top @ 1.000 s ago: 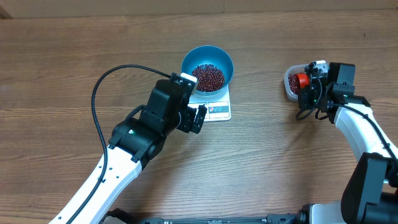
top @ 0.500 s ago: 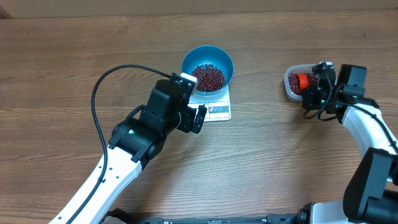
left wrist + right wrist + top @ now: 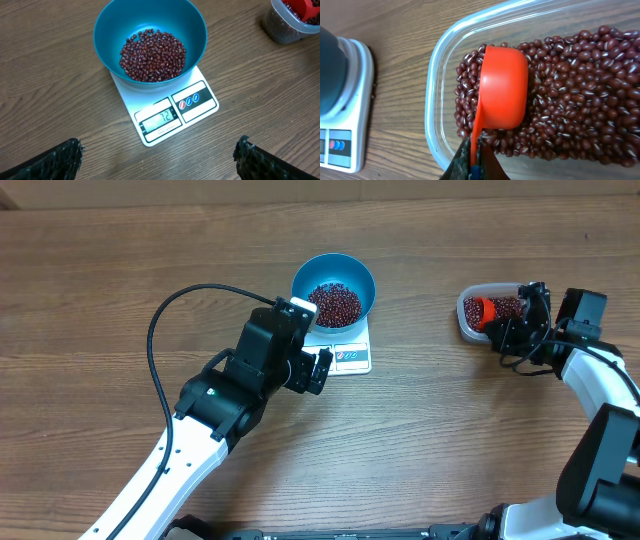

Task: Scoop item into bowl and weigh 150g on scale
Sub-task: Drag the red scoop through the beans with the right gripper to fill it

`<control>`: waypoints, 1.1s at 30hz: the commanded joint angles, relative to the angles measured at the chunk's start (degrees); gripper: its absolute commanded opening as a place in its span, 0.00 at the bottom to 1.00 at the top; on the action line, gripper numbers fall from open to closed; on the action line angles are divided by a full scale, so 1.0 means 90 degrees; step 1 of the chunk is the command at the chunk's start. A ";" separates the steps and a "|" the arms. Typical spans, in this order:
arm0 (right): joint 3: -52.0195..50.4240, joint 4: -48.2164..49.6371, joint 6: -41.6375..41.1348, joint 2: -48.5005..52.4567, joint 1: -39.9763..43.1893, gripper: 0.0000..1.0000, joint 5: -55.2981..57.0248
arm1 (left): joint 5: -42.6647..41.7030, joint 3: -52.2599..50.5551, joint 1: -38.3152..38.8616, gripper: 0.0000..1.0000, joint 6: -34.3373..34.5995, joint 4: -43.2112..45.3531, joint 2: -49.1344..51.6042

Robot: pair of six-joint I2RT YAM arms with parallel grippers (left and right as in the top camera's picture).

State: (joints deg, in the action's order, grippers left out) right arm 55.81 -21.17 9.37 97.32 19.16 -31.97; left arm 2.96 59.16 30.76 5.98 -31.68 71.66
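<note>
seemingly half done: the round blue bowl [image 3: 112,30] of dark red-brown beans [image 3: 152,55] sat on the flat white scale [image 3: 195,107] reading 72, while the right gripper [image 3: 475,160] clamped the red-orange plastic scoop [image 3: 502,87] in the clear tub [image 3: 437,100] toward the table's right edge, left gripper [image 3: 159,160] agape.

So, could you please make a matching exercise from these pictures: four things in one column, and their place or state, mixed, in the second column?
Things:
1. blue bowl
2. red scoop
3. left gripper
4. right gripper

Places or states:
A. in the clear tub, among the beans
B. open, holding nothing
C. on the white scale
D. shut on a thin red handle

Pairs: 1-C, 2-A, 3-B, 4-D
</note>
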 commanded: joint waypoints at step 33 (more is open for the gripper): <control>-0.0039 0.0012 -0.1464 0.0185 0.0420 0.04 -0.0661 | -0.0075 -0.0005 0.0000 0.99 -0.0075 0.0019 0.0027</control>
State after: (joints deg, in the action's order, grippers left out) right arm 55.81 -20.91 -0.08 98.13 21.63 -36.23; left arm 2.96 59.16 30.76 5.98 -31.68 71.66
